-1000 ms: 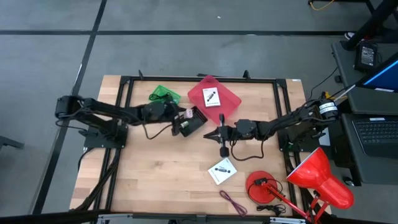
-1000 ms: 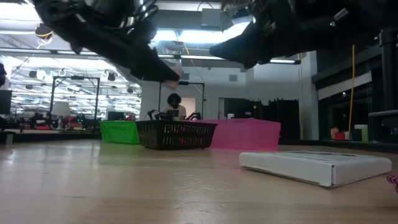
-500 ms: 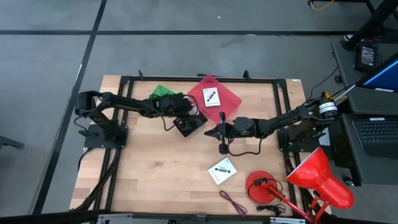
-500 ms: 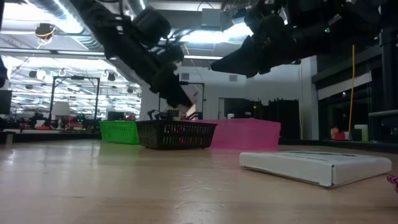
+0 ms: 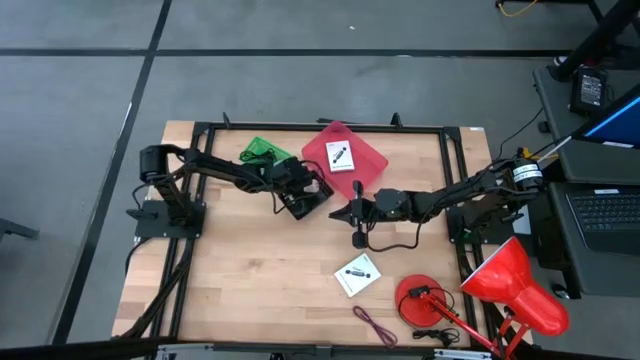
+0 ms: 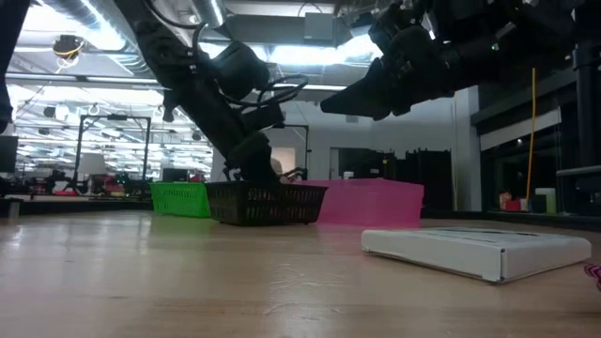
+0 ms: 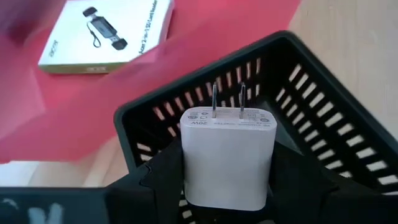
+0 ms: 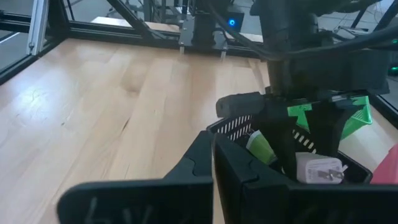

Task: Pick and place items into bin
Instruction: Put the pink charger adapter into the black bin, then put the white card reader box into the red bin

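Observation:
My left gripper (image 5: 300, 187) is shut on a white wall charger (image 7: 227, 152) with two metal prongs, right over the open black basket (image 5: 312, 201), at about rim height in the low view (image 6: 255, 171). My right gripper (image 5: 345, 212) is shut and empty, hovering above the table just right of the basket. One white card with a black mark (image 5: 340, 156) lies in the red bin (image 5: 365, 160). A second card (image 5: 357, 274) and a thin maroon cord (image 5: 375, 325) lie flat on the table nearer the front. The pink cube and grey-blue piece do not show. My left gripper pinches the charger's two opposite sides (image 7: 188, 171) between its two fingers, at the end away from the prongs. The prongs (image 7: 227, 99) point away from the wrist. The charger is clear of the table, over the basket's opening (image 7: 298, 118).
A green bin (image 5: 265, 152) stands left of the red bin at the back. A red desk lamp (image 5: 510, 285) with its round base (image 5: 425, 300) stands at the front right. Something green and white (image 8: 261, 146) lies inside the black basket. Bare wood stretches across the front left.
My left gripper has carried the white charger down, from above the table to the black basket's opening, staying shut on it. My right gripper has kept nearly still.

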### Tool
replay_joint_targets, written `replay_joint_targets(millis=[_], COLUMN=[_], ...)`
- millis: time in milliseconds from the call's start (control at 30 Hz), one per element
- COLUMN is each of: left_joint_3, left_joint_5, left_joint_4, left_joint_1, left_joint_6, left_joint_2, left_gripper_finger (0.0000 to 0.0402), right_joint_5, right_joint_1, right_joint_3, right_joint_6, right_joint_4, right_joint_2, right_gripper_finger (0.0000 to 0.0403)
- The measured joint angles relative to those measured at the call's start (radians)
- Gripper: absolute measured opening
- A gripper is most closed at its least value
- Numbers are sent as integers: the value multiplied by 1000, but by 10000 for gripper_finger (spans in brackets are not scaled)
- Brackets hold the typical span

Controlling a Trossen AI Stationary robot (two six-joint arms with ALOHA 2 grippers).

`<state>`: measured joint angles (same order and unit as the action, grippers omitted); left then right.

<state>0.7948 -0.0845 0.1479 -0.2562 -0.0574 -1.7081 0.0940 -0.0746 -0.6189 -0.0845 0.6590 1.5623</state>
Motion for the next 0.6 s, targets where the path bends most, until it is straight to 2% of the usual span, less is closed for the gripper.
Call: replay_joint_targets(millis=[267, 600], left_joint_3=[0, 1], left_joint_5=[0, -1], left_joint_4=[4, 5], left_joint_1=[1, 1], left_joint_6=[1, -25], left_joint_2=[6, 6], left_gripper_finger=[219, 217], right_joint_5=[0, 0], right_joint_1=[0, 0], right_joint_3=[0, 0], right_joint_6=[-2, -2], right_joint_4=[0, -6], right_joint_2=[0, 0], right_gripper_finger=[0, 0])
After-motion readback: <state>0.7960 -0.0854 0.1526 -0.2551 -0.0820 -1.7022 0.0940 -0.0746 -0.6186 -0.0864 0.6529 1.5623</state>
